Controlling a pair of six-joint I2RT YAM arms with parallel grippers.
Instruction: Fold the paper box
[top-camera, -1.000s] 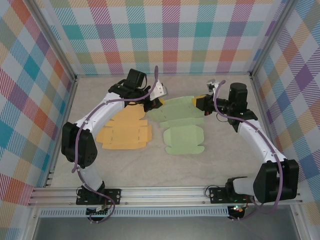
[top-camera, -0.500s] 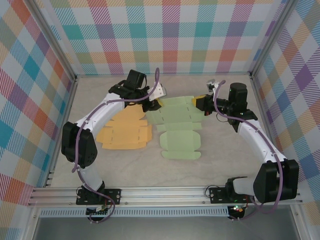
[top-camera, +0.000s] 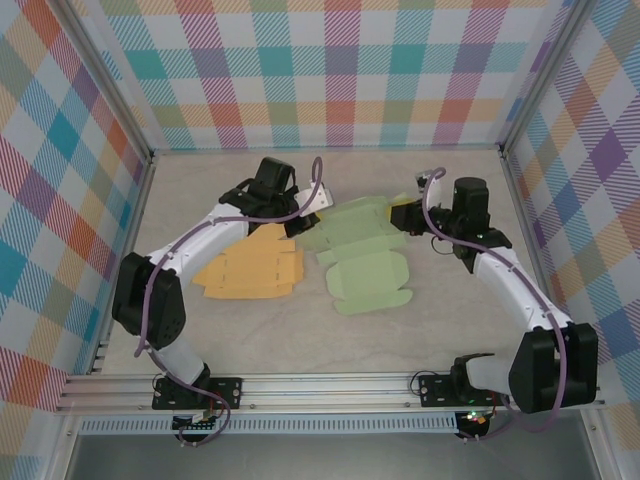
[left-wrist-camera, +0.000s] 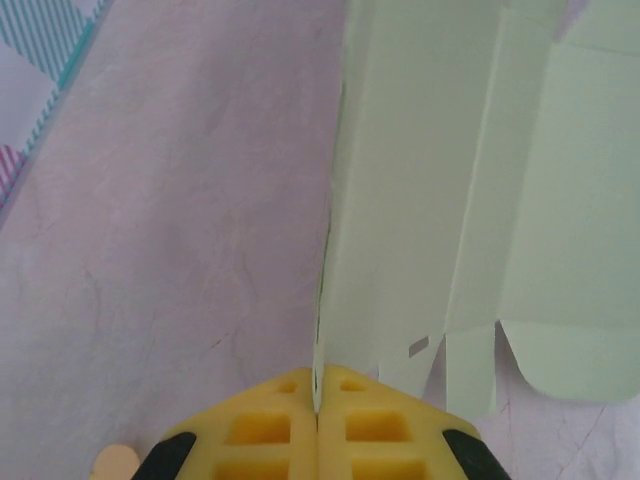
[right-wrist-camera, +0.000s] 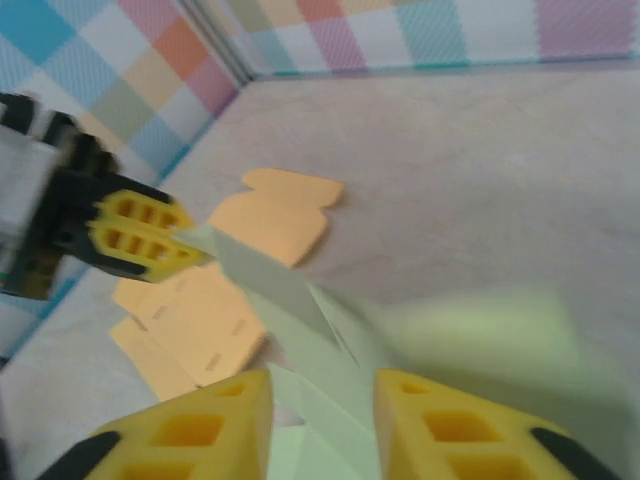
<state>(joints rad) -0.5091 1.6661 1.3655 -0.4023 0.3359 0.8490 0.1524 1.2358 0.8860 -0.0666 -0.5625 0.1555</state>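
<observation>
The paper box is a flat pale-green blank (top-camera: 365, 250) lying unfolded mid-table, its back-left part lifted off the surface. My left gripper (top-camera: 305, 222) is shut on its left edge; in the left wrist view the yellow fingers (left-wrist-camera: 270, 425) pinch the thin sheet (left-wrist-camera: 450, 180) edge-on at the gripper's tip (left-wrist-camera: 318, 395). My right gripper (top-camera: 405, 215) hovers at the blank's right end, open. In the right wrist view the gripper (right-wrist-camera: 322, 390) has its jaws apart, with the green sheet (right-wrist-camera: 300, 320) passing beneath the gap, blurred by motion.
An orange flat blank (top-camera: 250, 265) lies just left of the green one, partly under the left arm, and shows as the orange blank (right-wrist-camera: 200, 310) from the right wrist. Checked walls (top-camera: 60, 200) enclose the table (top-camera: 450, 320) on three sides; a metal rail (top-camera: 320, 385) runs along the front.
The right gripper has opened and let go of the green blank. The blank's near flap has shifted back to the right, and the left gripper stays clamped on the left edge.
</observation>
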